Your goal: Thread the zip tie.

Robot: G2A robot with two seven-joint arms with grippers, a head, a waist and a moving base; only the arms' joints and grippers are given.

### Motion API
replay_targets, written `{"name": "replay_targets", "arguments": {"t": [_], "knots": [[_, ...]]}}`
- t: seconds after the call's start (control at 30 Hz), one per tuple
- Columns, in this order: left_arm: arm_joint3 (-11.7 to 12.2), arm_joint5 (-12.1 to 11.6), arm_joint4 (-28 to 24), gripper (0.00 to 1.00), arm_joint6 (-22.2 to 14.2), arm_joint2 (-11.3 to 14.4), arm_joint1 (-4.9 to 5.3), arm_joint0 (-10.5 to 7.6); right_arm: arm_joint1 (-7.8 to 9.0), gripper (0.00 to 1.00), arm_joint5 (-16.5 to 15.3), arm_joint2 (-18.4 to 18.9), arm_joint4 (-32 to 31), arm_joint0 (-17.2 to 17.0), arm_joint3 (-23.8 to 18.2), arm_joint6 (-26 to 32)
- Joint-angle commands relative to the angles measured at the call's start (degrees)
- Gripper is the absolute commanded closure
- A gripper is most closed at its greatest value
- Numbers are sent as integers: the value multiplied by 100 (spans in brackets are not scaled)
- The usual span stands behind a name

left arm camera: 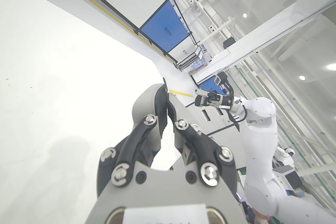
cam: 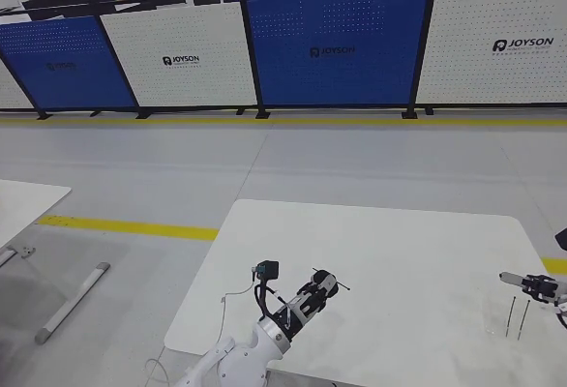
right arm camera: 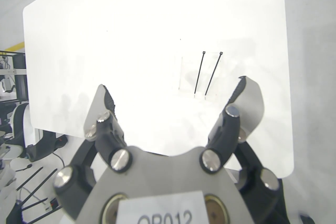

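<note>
Two black zip ties (right arm camera: 199, 72) (right arm camera: 213, 74) lie side by side on a faint clear sheet (right arm camera: 183, 78) near the right edge of the white table (cam: 409, 252); from above they show as two thin lines (cam: 511, 314) (cam: 525, 317). My right gripper (right arm camera: 174, 84) hovers open just short of them, nothing between its fingers; from above it sits at the table's right edge (cam: 516, 281). My left gripper (left arm camera: 166, 101) is shut near the table's front left, with a thin black zip tie (cam: 334, 282) crossing its tip (cam: 324, 283). A black end (left arm camera: 164, 82) pokes past the fingers on each side.
The tabletop is otherwise bare white between the two arms. My right arm (left arm camera: 210, 101) shows far off in the left wrist view. A second white table (cam: 13, 208) stands to the left on the floor; blue and white panels (cam: 332, 48) line the back.
</note>
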Motion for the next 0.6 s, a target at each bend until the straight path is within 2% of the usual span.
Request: {"name": "replay_targets", "arguments": {"t": [0.0,0.4,0.57], "knots": [[0,0,0,100,0,0,0,0,0,0,0,0,0,0,0,0],[0,0,0,100,0,0,0,0,-1,0,-80,-35,-18,-51,50,-84],[0,0,0,100,0,0,0,0,26,0,-128,-146,-75,169,234,461]]}}
